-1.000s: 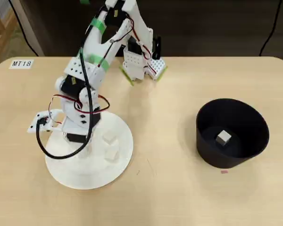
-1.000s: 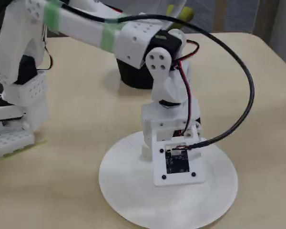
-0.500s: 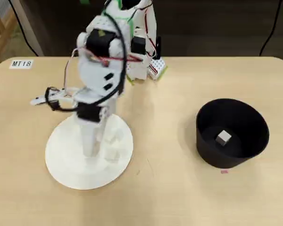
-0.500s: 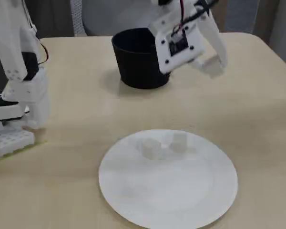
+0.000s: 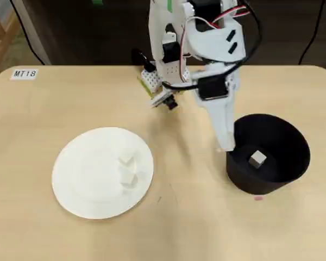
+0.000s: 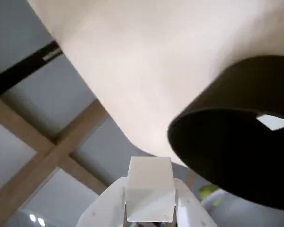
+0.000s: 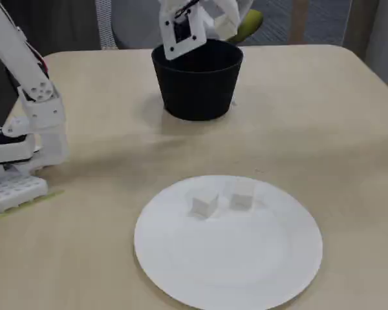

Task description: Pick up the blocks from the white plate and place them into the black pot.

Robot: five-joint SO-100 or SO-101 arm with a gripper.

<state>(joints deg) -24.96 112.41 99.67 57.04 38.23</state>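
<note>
Beside black pot (image 5: 269, 155) rim, gripper (image 6: 150, 208) pinching block (image 6: 149, 188) — flat face fwd, 2 blocks on white plate (image 5: 79, 179).

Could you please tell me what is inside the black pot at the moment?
One pale block lies on the floor of the black pot in the overhead view. The gripper covers the pot's left rim there, so that edge is hidden.

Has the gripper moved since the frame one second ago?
Yes. In the overhead view the gripper has swung right, off the white plate to the black pot rim, shut on a block.
</note>
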